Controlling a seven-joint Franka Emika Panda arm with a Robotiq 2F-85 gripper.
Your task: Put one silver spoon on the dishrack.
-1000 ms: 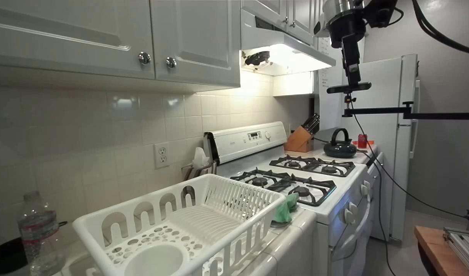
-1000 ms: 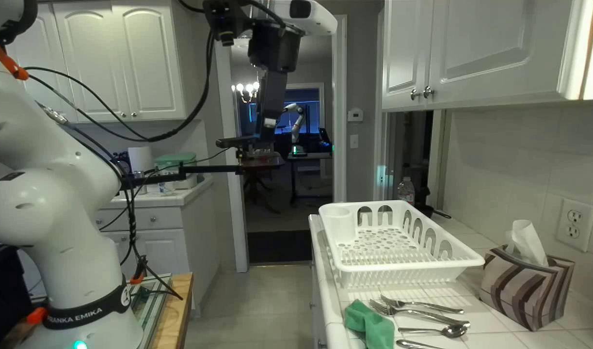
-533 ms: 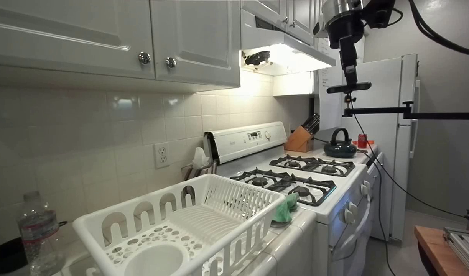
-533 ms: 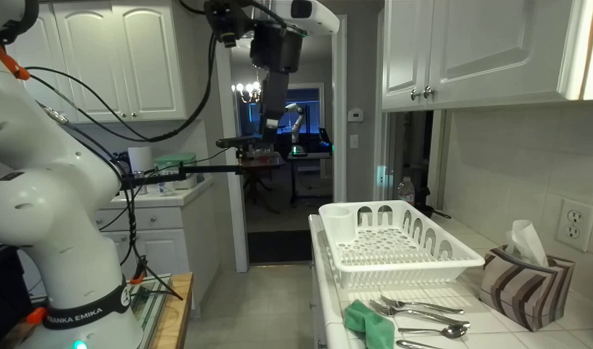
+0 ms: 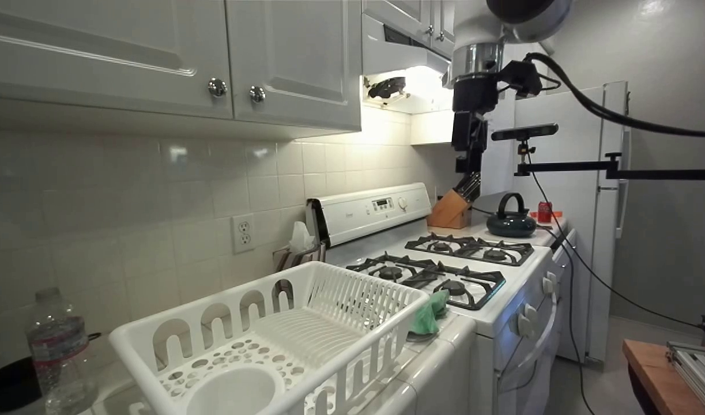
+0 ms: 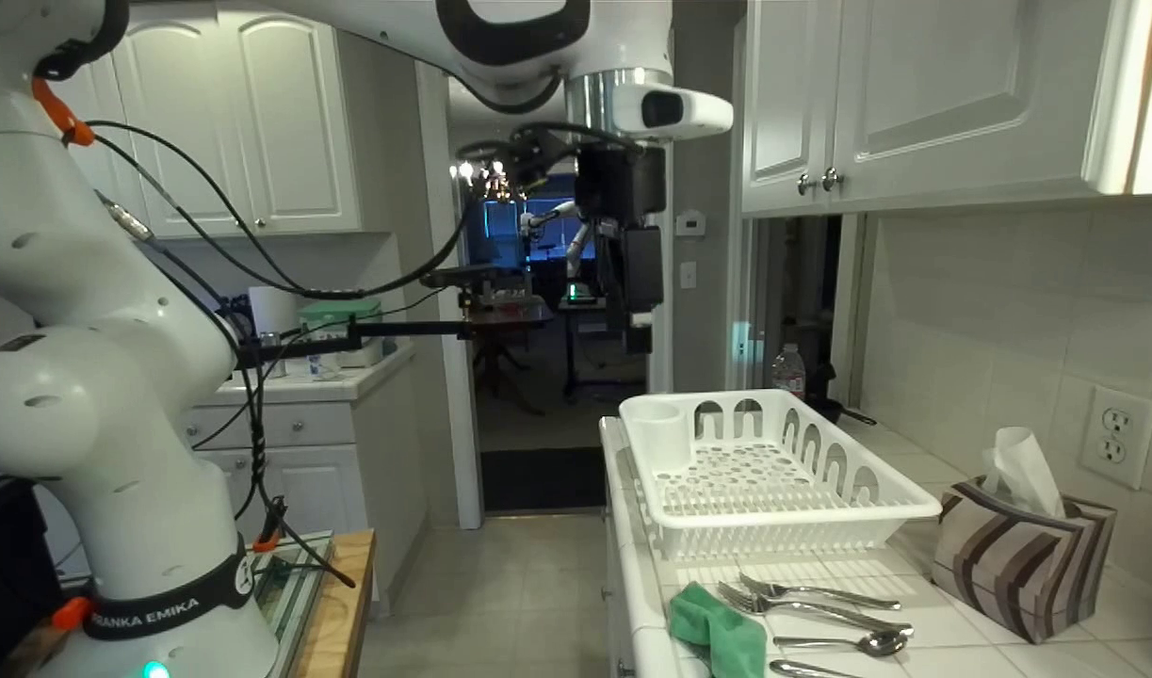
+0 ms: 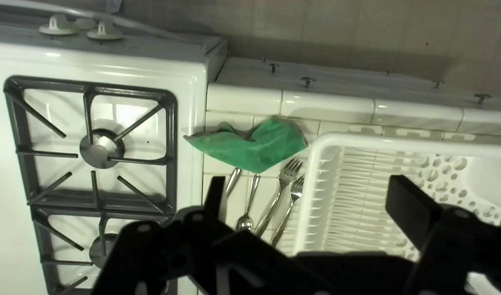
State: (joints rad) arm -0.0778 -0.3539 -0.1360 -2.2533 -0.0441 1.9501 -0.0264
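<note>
The silver spoon (image 6: 882, 644) lies on the tiled counter among forks and a knife. In the wrist view the spoon (image 7: 245, 222) has its bowl partly cut off by my gripper's black linkage; it does not show in the exterior view where the rack is nearest. The white dishrack (image 6: 792, 529) stands on the counter beside the cutlery; it also shows in an exterior view (image 5: 306, 337) and in the wrist view (image 7: 359, 196). My gripper (image 7: 311, 198) is open and empty, high above the counter. It shows in both exterior views (image 5: 467, 166) (image 6: 636, 325).
Two forks (image 7: 273, 200), a knife (image 7: 232, 182) and a green cloth (image 7: 254, 147) lie by the spoon. The stove (image 7: 189, 123) adjoins the counter. A tissue box (image 6: 1023, 556) stands by the wall. Cabinets (image 6: 971, 94) hang overhead. A camera (image 5: 525, 132) on a black bar stands near the arm.
My arm has reached out toward the counter and the gripper has come lower. The cutlery, cloth and dishrack have not moved.
</note>
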